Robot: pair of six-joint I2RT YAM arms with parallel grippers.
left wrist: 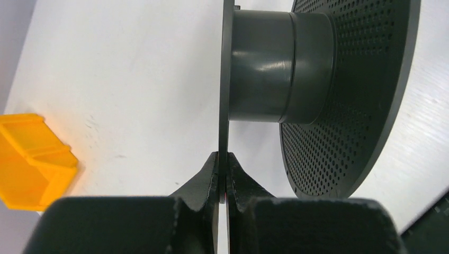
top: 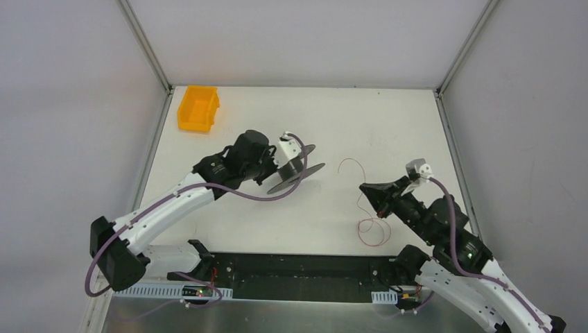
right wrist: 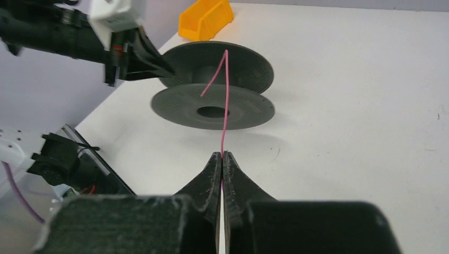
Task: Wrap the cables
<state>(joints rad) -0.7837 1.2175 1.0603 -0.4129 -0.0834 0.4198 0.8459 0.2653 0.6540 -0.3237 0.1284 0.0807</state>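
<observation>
The dark grey spool (top: 297, 169) sits tilted at the table's middle. My left gripper (top: 279, 165) is shut on the rim of one thin flange (left wrist: 224, 106), with the hub (left wrist: 262, 66) and the perforated flange (left wrist: 344, 95) beyond it. The thin reddish cable (top: 360, 202) lies in loose loops right of the spool. My right gripper (top: 363, 188) is shut on this cable (right wrist: 224, 106). From its fingertips the cable rises in front of the spool (right wrist: 212, 87), then bends back down in a short free end. The cable does not touch the spool.
An orange bin (top: 198, 107) stands at the far left corner, also showing in the left wrist view (left wrist: 32, 159) and right wrist view (right wrist: 206, 18). The cable's loops (top: 374, 232) lie near the front edge by the right arm. White walls enclose the table.
</observation>
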